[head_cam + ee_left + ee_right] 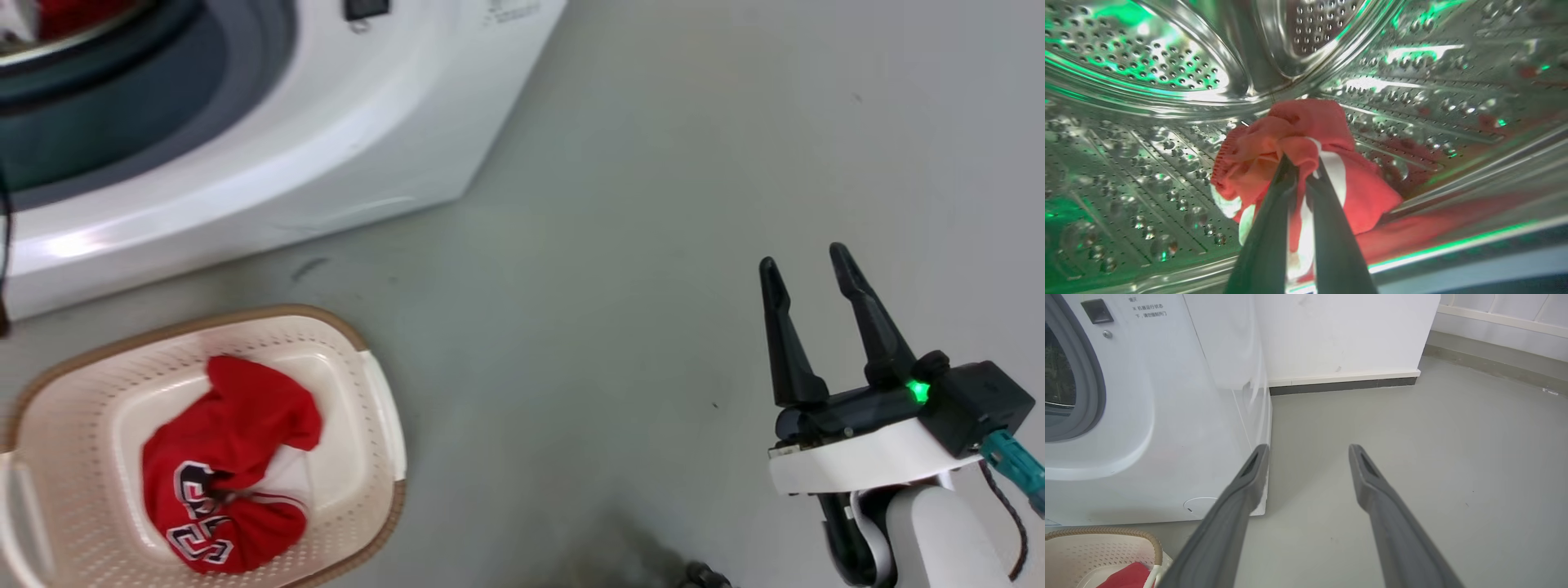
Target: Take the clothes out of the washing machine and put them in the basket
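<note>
Two red garments: a white-striped garment (1363, 192) pinched between the left fingers (1265, 237), and a numbered garment (229, 457) well left of the right fingers (785, 343). One basket (380, 425). One washing machine (326, 122). Two fingers per arm.

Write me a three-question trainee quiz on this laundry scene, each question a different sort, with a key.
1. True or false: the right gripper is holding a garment.
2. Where does the numbered red garment lie? A: in the right gripper. B: in the basket. C: in the steel drum.
3. Fill the gap: inside the steel drum, the left gripper is shut on a ____.

Key
1. False: its fingers are apart and empty, over the floor.
2. B.
3. red-and-white garment.
</note>
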### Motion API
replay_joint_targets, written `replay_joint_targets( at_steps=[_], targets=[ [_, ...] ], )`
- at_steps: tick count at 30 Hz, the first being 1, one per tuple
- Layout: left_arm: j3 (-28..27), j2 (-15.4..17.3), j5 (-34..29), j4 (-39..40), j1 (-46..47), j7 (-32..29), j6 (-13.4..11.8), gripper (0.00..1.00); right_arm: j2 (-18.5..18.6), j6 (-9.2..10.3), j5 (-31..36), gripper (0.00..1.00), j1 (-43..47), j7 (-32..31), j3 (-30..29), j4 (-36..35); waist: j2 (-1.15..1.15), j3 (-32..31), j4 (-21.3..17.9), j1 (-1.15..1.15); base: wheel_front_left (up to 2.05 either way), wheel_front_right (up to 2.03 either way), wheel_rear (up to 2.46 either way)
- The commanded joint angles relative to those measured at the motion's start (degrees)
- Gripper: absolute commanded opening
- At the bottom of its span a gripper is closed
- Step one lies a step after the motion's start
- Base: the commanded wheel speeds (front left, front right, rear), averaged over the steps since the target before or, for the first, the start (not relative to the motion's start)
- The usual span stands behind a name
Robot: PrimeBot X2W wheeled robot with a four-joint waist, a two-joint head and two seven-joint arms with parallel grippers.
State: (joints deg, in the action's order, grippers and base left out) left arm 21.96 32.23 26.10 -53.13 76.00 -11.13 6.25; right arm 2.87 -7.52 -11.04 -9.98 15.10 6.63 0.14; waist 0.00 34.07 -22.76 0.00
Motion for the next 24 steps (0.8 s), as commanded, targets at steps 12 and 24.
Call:
replay_joint_targets(
  at_steps=[12,24],
  targets=[
    [-0.97,-6.65,4.05,0.28,-15.81,19.41,0.62,0.0,0.0,0.05,3.05,1.0,2.03,0.09,-2.42,1.65,0.0,-12.64,8.53,0.0,0.0,0.0,0.0],
    [-4.22,-9.91,4.56,11.05,-29.16,26.39,-0.01,0.0,-0.01,0.05,5.24,1.0,4.94,0.09,-3.92,2.81,0.0,-20.4,12.85,0.0,0.0,0.0,0.0]
  ],
)
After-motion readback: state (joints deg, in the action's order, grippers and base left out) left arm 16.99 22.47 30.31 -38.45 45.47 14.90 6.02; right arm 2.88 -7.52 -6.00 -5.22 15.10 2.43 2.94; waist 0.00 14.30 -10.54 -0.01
